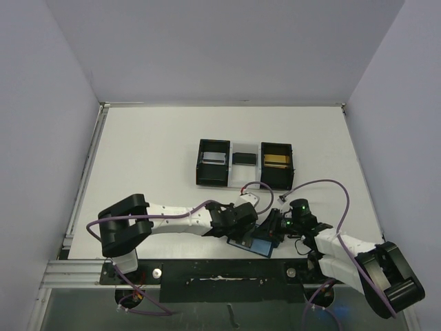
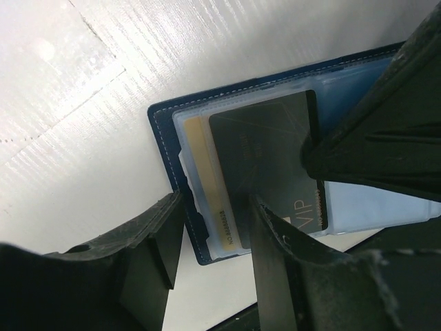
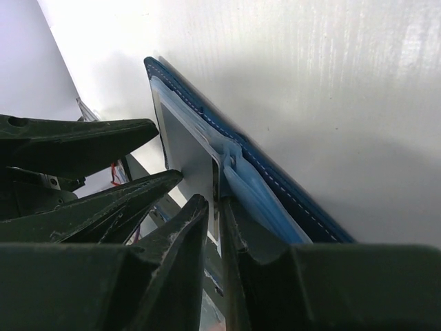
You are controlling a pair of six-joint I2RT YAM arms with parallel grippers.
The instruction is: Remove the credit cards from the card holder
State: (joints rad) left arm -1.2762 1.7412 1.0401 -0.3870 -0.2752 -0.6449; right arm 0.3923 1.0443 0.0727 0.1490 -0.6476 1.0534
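Seen from above, the task looks partly done. A silver-grey card (image 1: 212, 159) lies in the left black box (image 1: 213, 181), a dark card (image 1: 242, 158) sits on the white tray (image 1: 242, 147) and a gold card (image 1: 275, 161) lies in the right black box (image 1: 277, 185). The card holder (image 1: 262, 245) lies open near the front edge of the table (image 1: 138, 165), well apart from the boxes. The left gripper (image 1: 245, 222) and the right gripper (image 1: 277, 224) close in on it from either side, almost touching each other, so room over the holder is tight. The likeliest way out for a card is up and back, over the stretch of table toward the boxes. In the left wrist view, at least two credit cards are with the holder. A tan card (image 2: 205, 181) is tucked in a clear pocket (image 2: 386, 207) by the blue stitched edge, and a dark VIP card (image 2: 265, 155) lies over it; how much of the VIP card is in a sleeve I cannot tell. The left fingers (image 2: 162, 238) stand apart on either side of the holder's near edge and grip nothing that shows. The right gripper's black tip meets the VIP card's far edge. In the right wrist view, the right fingers (image 3: 182, 227) are pinched almost together on that card's thin edge. The card stands tilted up off the pocket while the holder's blue cover stays flat on the table. The left fingers sit just beside the card on the left, so I judge that any pull should go away from them.
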